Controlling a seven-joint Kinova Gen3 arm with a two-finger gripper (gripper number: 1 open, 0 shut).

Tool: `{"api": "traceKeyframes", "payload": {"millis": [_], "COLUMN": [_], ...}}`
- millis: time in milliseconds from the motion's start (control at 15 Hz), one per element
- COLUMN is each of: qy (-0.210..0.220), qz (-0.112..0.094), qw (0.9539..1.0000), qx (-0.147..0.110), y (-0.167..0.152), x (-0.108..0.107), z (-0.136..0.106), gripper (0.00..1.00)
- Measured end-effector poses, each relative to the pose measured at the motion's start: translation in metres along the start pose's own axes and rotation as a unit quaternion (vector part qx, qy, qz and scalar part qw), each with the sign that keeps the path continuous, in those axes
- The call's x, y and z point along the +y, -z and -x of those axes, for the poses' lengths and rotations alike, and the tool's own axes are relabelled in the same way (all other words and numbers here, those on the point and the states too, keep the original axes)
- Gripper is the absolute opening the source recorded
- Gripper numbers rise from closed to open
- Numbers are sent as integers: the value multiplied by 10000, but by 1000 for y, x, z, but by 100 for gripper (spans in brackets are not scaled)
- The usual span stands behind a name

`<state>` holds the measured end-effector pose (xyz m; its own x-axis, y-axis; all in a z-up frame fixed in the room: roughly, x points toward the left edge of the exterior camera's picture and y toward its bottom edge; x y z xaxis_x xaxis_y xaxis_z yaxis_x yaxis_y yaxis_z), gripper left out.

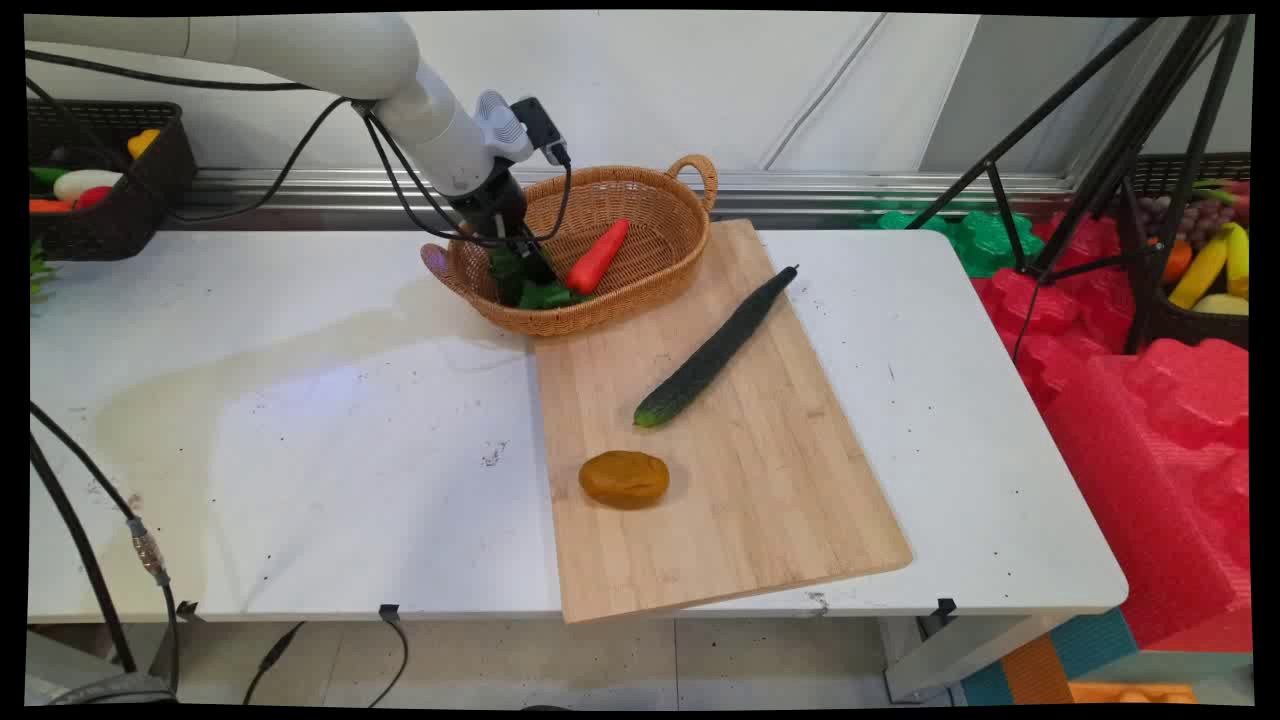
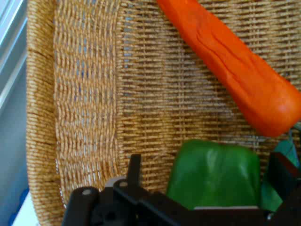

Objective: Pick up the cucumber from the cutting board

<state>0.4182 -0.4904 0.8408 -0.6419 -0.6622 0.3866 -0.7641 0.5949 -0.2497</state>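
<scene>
The glossy green bell pepper (image 2: 214, 172) sits between the spread fingers of the pincer (image 2: 207, 186), inside the woven wicker basket (image 2: 84, 117); a long orange carrot (image 2: 235, 66) lies just beyond.

A long dark green cucumber (image 1: 714, 349) and brown oval potato (image 1: 624, 478) lie apart on the pale wooden cutting board (image 1: 760, 500).

White wall (image 1: 700, 80), tripod (image 1: 1120, 130), red foam mats (image 1: 1150, 420)
</scene>
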Motion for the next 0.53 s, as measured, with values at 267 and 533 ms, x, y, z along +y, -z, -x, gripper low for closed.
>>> {"api": "traceKeyframes", "payload": {"millis": [267,533], "qy": [1,58], "qz": [-77,-144], "qw": [9999,9995], "qx": [119,270], "y": [9,28], "x": [0,1], "z": [-2,-2], "gripper": [100,100]}}
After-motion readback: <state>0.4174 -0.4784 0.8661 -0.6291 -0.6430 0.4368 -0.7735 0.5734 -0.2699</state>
